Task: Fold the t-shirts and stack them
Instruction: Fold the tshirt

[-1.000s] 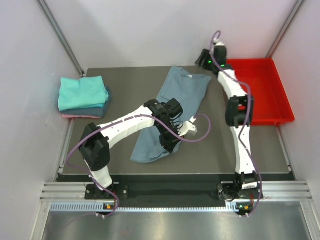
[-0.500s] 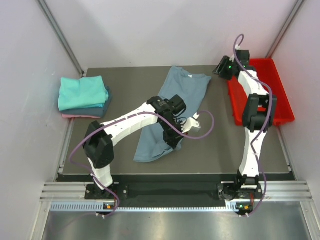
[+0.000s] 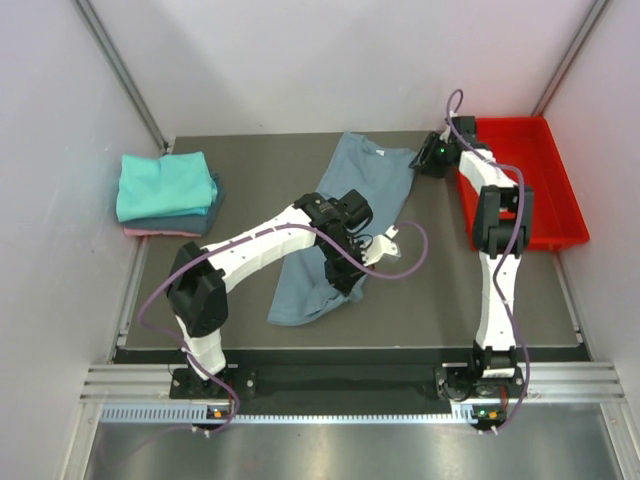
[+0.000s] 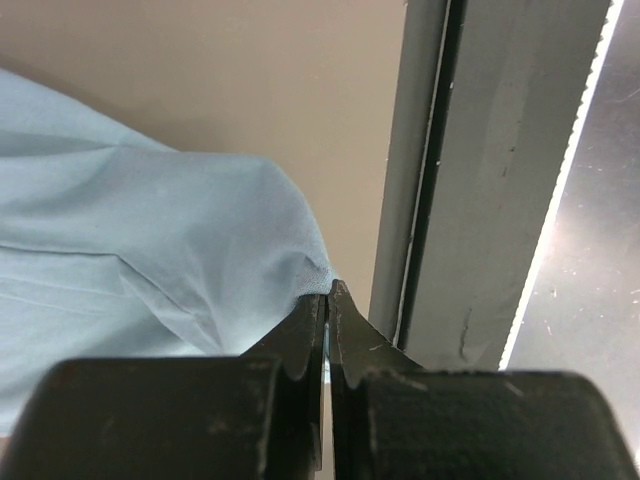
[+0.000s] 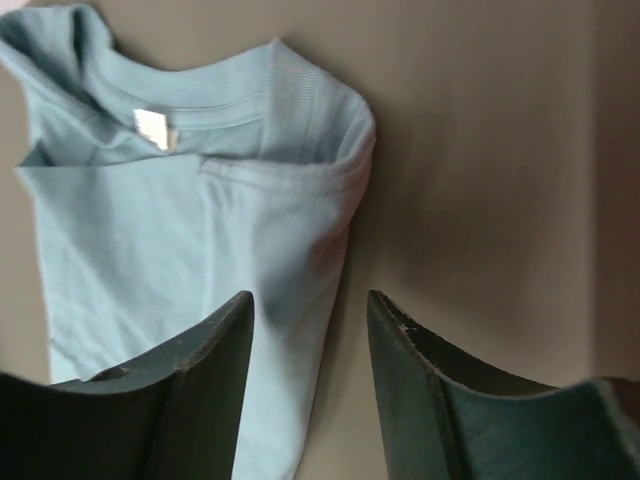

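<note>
A: What's new at the left tool (image 4: 327,292)?
B: It shifted slightly forward. Jaws closed, pinching the hem of the grey-blue t-shirt (image 3: 352,190); cloth is bunched just behind its tips.
A: And the right tool (image 5: 308,300)?
B: It swung out toward the red tray (image 3: 560,205) and is back now. Jaws apart, narrower than before, empty, over the shirt's shoulder; the white label (image 5: 152,128) is ahead-left of it.
A: Anything hidden?
B: The left arm covers the mid-shirt. The folded stack (image 3: 165,185) is far to the left tool's left, teal on top, lower layers barely visible.
</note>
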`<state>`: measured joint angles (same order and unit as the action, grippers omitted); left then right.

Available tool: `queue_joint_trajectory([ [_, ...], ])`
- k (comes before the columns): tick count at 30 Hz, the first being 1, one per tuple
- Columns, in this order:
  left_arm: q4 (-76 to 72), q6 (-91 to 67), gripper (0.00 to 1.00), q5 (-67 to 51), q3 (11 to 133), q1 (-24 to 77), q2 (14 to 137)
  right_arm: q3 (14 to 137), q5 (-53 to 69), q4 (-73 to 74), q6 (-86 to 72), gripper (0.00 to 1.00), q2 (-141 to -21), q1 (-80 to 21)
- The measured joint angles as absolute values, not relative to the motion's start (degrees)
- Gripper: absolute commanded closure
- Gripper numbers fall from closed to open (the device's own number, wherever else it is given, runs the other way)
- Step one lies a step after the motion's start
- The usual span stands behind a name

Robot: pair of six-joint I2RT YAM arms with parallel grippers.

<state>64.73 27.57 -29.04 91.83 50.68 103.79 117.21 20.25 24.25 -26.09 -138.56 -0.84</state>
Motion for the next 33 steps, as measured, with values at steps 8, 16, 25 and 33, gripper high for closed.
queue_joint_trajectory([
  [8, 64.8, 27.6, 1.00, -27.2, 94.2, 50.7, 105.2, 123.5, 19.6, 23.6, -25.5, 0.95, -145.1, -1.9],
  [16, 64.5, 26.9, 1.00, -26.6, 101.0, 50.9, 110.0, 133.3, 18.4, 22.8, -25.6, 1.00, -151.4, -3.3],
  [25, 64.5, 26.9, 1.00, -25.8, 105.7, 58.2, 112.9, 139.8, 15.4, 19.6, -26.5, 1.00, -155.6, -5.3],
  [33, 64.3, 26.9, 0.98, -25.6, 109.6, 61.9, 116.6, 143.2, 13.4, 17.0, -27.7, 0.87, -157.6, -6.7],
])
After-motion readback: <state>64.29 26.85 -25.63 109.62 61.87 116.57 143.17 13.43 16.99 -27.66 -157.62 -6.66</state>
